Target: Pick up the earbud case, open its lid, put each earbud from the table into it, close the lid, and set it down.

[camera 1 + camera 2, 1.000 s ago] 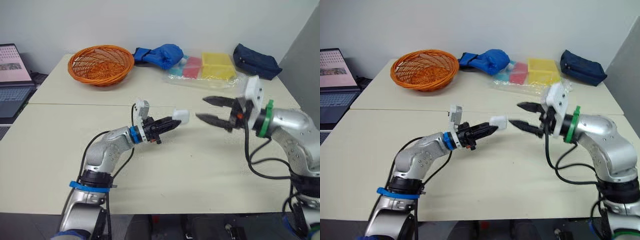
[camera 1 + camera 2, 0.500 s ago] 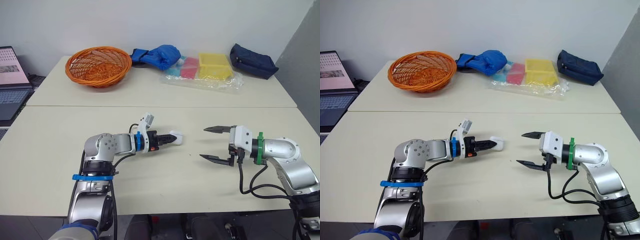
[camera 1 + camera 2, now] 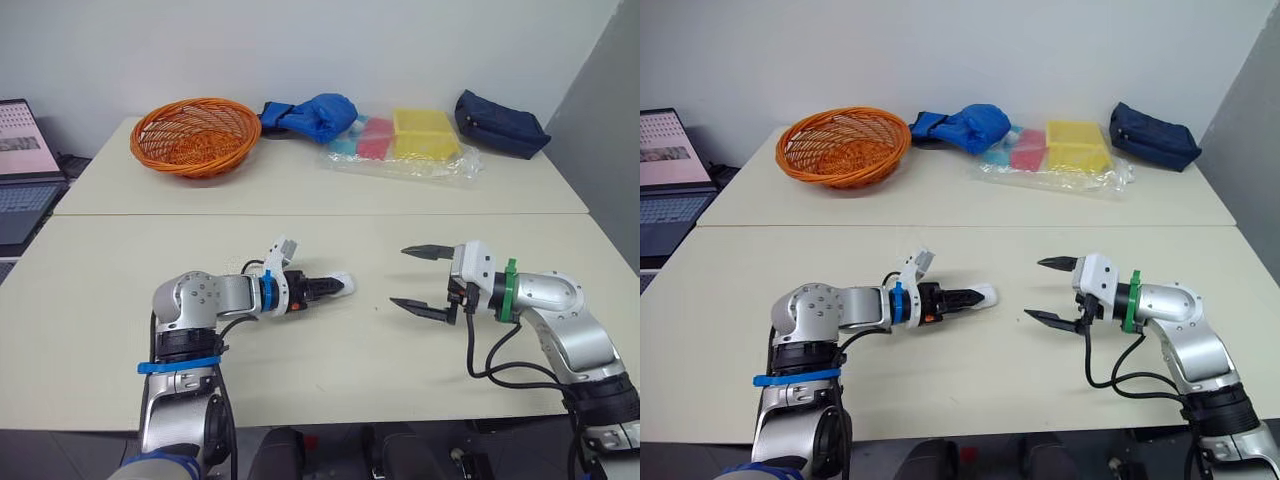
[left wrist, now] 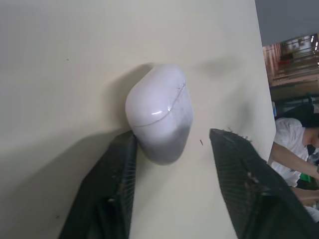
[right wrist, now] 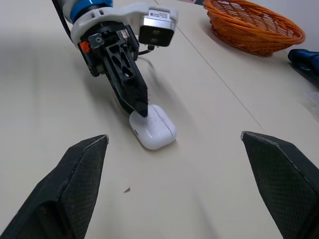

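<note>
Both left gripper [image 4: 172,133] and right gripper [image 3: 398,276] stood jaws apart; your left finger [image 4: 117,184] touched the case [image 4: 159,112], so retreating risked dragging it.

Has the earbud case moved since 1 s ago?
Yes. The earbud case came down from mid-air onto the table, ending farther from the table seam, toward the robot. The left gripper is open, one finger touching it.

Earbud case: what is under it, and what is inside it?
The earbud case lies directly on the pale table, with nothing showing between them. Its lid is shut, the seam visible, so whatever is inside is covered and cannot be seen.
</note>
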Controlling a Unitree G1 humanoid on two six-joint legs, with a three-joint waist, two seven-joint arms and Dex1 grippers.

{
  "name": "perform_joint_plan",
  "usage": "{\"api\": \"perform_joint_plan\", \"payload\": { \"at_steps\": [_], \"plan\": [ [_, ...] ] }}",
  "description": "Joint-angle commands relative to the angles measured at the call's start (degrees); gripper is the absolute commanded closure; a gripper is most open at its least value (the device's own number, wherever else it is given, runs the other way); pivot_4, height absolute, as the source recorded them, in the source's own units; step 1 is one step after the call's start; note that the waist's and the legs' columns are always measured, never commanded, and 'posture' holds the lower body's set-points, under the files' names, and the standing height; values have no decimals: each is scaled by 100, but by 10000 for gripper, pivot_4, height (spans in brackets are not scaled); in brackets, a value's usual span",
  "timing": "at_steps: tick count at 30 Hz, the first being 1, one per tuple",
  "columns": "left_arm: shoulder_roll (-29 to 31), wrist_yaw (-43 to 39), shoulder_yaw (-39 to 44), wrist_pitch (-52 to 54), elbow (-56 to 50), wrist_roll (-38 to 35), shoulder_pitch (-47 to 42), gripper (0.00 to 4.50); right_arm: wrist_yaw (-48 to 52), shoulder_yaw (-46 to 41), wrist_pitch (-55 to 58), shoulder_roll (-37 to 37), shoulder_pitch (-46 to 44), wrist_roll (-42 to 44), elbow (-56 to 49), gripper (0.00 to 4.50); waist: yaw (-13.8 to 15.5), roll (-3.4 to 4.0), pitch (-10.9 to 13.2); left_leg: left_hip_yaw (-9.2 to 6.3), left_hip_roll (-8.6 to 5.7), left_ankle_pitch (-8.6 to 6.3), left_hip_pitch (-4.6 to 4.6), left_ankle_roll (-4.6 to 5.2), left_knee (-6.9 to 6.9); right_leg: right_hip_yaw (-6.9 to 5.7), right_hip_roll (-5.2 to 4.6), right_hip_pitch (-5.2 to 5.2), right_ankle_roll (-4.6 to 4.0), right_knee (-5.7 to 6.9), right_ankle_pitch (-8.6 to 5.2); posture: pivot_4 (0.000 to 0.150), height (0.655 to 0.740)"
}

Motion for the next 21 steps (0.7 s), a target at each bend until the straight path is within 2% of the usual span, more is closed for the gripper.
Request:
{"api": "perform_joint_plan", "payload": {
  "at_steps": [1,4,6,8,12,16,21],
  "plan": [
    [641,-206,54,-240,-583,133,308,7768,74,-164,-281,-102,-101,-19,221,0,-5,0,0,0,1,0,0,0,0,0,0,0,-4,0,-2,1500,7400],
    [1199,-799,-251,-1080,-815,272,516,180,142,-212,-375,-154,-137,23,353,0,-8,1,0,0,2,0,0,0,-4,-1,0,-4,-9,2,-5,1500,7400],
    [1848,-1749,-523,-2191,-708,624,733,180,203,-264,-372,-216,-159,77,384,0,-9,1,0,0,1,0,-1,0,-4,-4,-1,-4,-11,2,-6,1500,7400],
    [2444,-2862,-774,-4071,-645,1288,1099,180,293,-341,-376,-300,-186,140,416,0,-4,2,1,4,1,0,-2,-1,-5,-2,-3,-6,-15,1,-8,1500,7400],
    [2810,-4045,-1012,-6276,-448,1910,1569,180,343,-412,-427,-341,-215,178,453,0,55,3,1,16,4,-1,-3,-2,-15,-10,-53,-9,-75,-4,-42,1500,7400],
    [2738,-3697,-1012,-8041,-160,2848,2021,180,414,-481,-377,-380,-87,320,316,0,78,3,1,22,0,-1,-12,-1,-19,-16,-94,-8,-76,-8,-43,1500,7400],
    [2552,-3362,-914,-8032,-166,2923,2133,180,539,-430,-267,-457,65,370,131,0,87,3,1,22,-5,-2,-20,1,-17,-23,-99,-8,-7,-11,-35,1500,7400]
  ]
}}
